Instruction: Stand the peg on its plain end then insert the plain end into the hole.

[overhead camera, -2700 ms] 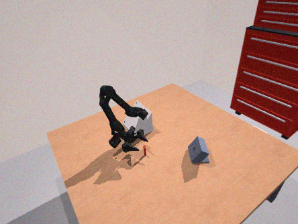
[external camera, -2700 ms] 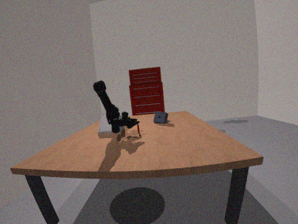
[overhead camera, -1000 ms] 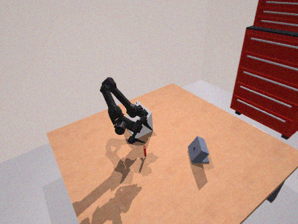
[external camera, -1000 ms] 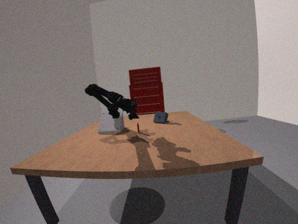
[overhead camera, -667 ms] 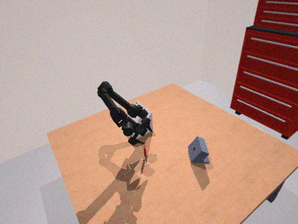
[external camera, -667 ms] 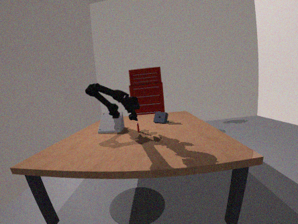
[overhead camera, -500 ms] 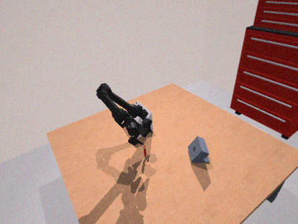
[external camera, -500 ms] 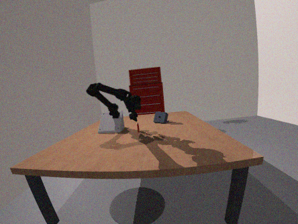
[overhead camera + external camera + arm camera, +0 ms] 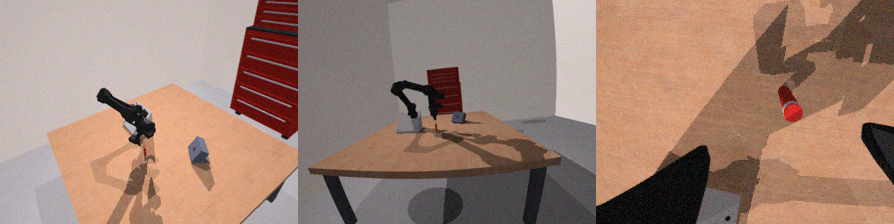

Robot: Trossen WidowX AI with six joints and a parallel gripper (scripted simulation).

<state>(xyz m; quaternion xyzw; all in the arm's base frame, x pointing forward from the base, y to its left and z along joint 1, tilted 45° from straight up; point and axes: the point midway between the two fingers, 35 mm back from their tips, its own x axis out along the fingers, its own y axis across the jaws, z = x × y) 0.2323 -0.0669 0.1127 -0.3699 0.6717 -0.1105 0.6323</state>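
The red peg (image 9: pixel 145 151) (image 9: pixel 435 127) (image 9: pixel 785 96) stands upright on the table, with its white band near the top end. My gripper (image 9: pixel 435 119) (image 9: pixel 785 141) is open and empty. It points down above the peg. In the wrist view the peg's top shows between the two fingers' lines, a little beyond the fingertips; nothing touches it. The grey-blue sloped panel (image 9: pixel 203 149) (image 9: pixel 462 118) stands apart from the peg, and its dark hole (image 9: pixel 194 148) (image 9: pixel 457 117) is unfilled. The peg's bottom end is hard to see in the wrist view.
The wooden table (image 9: pixel 235 147) (image 9: pixel 365 154) bears the arm's pale base (image 9: pixel 409 124), close to the peg. A grey piece with a dark dot (image 9: pixel 718 205) shows beside the left finger in the wrist view. Arm shadows cross the table. A red tool cabinet (image 9: pixel 265 74) (image 9: pixel 452 90) stands beyond it.
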